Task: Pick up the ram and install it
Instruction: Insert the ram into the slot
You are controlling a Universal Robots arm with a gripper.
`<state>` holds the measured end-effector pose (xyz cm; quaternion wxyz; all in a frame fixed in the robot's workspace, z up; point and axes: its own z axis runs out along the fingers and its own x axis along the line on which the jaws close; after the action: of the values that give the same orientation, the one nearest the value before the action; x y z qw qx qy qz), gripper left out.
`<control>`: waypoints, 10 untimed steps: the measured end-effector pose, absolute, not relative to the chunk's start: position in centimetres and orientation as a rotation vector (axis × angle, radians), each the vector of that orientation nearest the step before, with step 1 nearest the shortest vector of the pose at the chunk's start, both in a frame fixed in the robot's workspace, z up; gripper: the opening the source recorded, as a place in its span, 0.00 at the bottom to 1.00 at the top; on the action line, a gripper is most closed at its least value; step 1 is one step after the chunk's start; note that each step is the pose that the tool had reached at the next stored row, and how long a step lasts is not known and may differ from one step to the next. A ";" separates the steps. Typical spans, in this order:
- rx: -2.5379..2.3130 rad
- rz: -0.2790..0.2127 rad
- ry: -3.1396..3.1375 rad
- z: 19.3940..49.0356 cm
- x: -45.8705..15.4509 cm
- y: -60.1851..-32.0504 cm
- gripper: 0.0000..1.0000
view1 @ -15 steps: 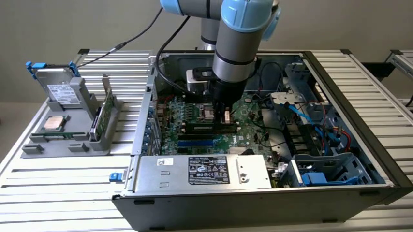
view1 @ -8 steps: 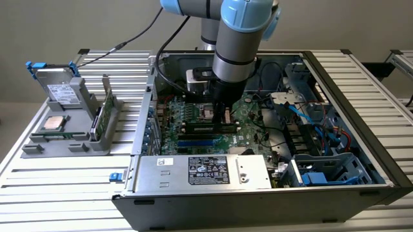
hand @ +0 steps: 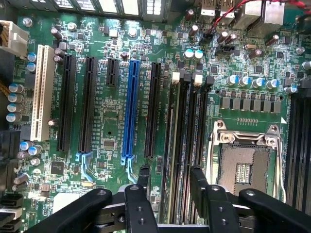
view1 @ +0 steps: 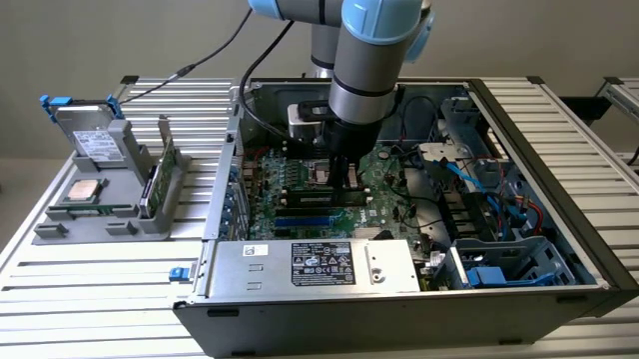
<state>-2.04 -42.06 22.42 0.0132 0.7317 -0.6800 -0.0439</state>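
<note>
The power supply at the near edge of the open computer case carries a black label with white print and logos, and a small white label. Neither can be read. White lettering runs along the motherboard beside the blue expansion slot, too fine to make out.

The ram stands edge-up in a black memory slot just beside the processor socket. In the exterior view the ram is a dark strip below the arm's wrist. The jaws stand wide apart above it and hold nothing, their black fingers straddling the memory slots.

Past the memory slots, away from the socket, lie black expansion slots, the blue one and a white slot. On the socket's other side is a second bank of memory slots. Red wires and blue cables crowd the case's right end in the exterior view.

Well apart from the socket, outside the case on the exterior view's left, a grey holder sits on the slatted worktop. It holds a silver processor chip, an upright green card and a hard drive whose white label is unreadable.
</note>
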 end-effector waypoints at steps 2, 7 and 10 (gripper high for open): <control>2.280 -0.137 -2.119 23.1 -2.1 -42.1 0.46; 2.280 -0.136 -2.118 24.1 -2.2 -42.1 0.46; 2.280 -0.137 -2.119 24.1 -2.2 -42.0 0.37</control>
<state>-2.20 -42.05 24.12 0.0132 0.7318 -0.6800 -0.0438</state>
